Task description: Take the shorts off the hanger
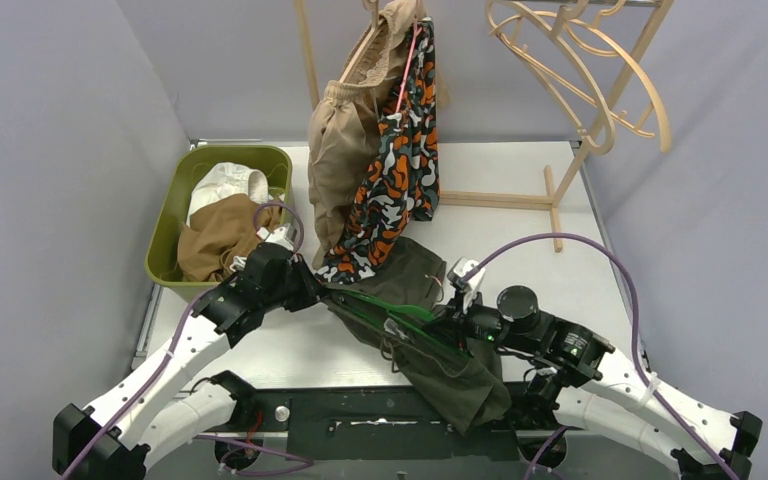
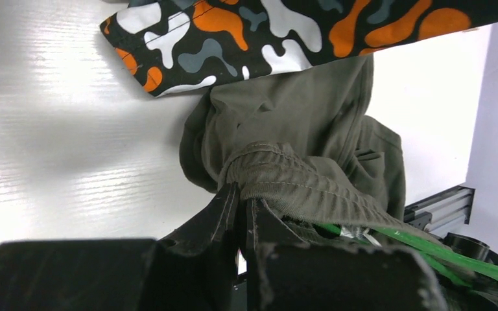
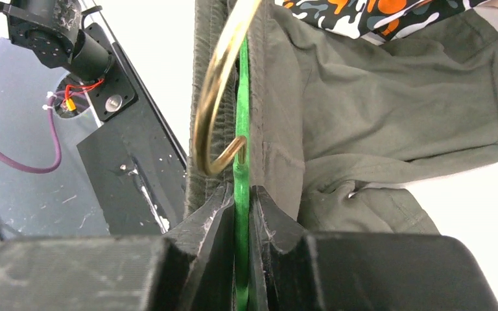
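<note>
White table | crumpled olive shorts | thin green hanger | curved brass hook

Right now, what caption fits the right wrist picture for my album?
Right gripper shut on the green hanger, dark olive shorts draped around it.

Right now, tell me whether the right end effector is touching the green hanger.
Touching. The right wrist view shows the right end effector clamped on the green hanger from both sides.
</note>
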`<state>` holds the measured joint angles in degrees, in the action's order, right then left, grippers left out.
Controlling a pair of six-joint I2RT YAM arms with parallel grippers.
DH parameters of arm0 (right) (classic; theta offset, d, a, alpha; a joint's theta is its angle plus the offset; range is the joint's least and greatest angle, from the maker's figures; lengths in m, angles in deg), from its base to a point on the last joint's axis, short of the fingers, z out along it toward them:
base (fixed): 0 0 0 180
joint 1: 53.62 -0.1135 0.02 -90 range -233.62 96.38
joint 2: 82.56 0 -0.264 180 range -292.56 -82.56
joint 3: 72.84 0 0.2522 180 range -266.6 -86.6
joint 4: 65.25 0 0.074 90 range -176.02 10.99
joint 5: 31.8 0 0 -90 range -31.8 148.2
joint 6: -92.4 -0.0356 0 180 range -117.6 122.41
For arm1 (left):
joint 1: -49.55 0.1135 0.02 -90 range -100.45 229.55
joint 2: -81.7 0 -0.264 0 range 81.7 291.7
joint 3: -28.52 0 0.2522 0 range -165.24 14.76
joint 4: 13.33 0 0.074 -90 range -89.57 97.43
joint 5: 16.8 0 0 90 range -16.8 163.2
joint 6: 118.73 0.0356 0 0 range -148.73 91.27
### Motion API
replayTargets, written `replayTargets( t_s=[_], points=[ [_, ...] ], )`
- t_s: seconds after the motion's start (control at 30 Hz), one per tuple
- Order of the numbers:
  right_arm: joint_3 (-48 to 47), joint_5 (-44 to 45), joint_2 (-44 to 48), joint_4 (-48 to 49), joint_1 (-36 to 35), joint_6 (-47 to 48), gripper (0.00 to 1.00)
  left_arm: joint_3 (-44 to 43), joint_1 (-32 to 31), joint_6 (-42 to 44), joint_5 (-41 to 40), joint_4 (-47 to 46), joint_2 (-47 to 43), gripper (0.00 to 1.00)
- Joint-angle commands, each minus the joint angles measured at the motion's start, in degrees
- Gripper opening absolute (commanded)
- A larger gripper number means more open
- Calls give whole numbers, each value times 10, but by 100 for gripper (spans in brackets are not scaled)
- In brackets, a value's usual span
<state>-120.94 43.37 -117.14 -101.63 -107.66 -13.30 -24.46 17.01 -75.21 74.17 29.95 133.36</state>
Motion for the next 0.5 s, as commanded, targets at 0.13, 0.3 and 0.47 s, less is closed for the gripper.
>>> replayTargets(
  t_s=[0.13,0.3,0.47],
  points=[
    [-70,90,-57,-106,-2,-118,0,-50,20,33,1,-52,-21,0],
    [-140,47,-97,-128,-3,-95,0,-62,20,38,20,-57,-3,0],
    [-124,-68,-69,-67,-3,-88,0,-62,21,25,75,-87,24,0]
  ],
)
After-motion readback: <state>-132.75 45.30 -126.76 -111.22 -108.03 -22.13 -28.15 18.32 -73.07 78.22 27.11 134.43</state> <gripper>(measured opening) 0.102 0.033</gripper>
